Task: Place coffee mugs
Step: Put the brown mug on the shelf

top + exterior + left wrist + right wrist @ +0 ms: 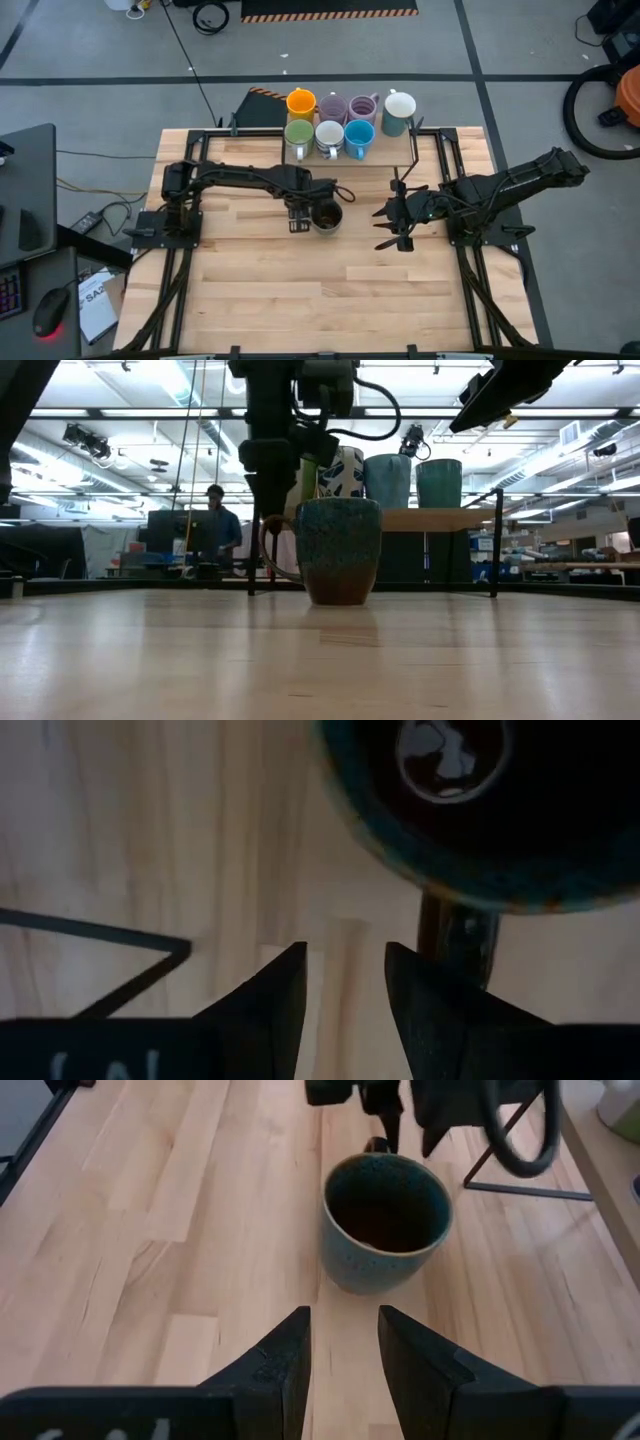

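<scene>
high view shows a dark speckled ceramic mug with a brown inside (326, 216) standing upright on the light wooden table (250, 290), and i take that mug as my landmark. my left gripper (297, 219) sits just beside the mug on its handle side, fingers slightly apart; from my left wrist the two dark fingers (280, 995) show a gap with bare wood between them, and the mug's handle lies beside one finger, not between them. i grip nothing. my right gripper (398, 225) hangs on the mug's other side, well apart from it, its fingers (275, 1355) parted a little and empty, pointing at the mug.

beyond the mug, toward the table's far edge, a small raised wooden shelf (385, 152) carries the other mugs in two rows: an orange mug (301, 102), two pale purple mugs (333, 108), and a teal-green mug with a white inside (399, 108) behind; a green mug (299, 134), a white patterned mug (329, 136) and a blue mug (359, 134) in front.
</scene>
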`<state>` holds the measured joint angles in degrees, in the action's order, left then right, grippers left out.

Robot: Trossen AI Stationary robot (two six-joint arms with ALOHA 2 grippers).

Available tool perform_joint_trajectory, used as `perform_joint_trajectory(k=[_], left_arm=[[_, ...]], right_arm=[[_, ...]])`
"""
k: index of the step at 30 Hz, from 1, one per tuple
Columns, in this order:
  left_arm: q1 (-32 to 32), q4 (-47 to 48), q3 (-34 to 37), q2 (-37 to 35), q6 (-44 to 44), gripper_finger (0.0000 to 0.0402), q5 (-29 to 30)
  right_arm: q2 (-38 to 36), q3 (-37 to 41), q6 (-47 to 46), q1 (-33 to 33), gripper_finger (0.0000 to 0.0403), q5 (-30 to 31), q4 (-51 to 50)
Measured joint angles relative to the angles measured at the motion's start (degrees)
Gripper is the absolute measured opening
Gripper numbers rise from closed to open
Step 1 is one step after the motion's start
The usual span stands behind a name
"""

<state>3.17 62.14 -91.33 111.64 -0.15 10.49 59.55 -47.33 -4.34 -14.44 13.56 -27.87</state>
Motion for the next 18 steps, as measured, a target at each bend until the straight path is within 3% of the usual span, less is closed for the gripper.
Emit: perform_joint_trajectory(k=[18], left_arm=[[-7.99,-0.81,0.02,0.00,-2.26,0.0143,-2.29]], right_arm=[[0.00,0.00,0.00,0.00,0.0125,0.02,0.19]])
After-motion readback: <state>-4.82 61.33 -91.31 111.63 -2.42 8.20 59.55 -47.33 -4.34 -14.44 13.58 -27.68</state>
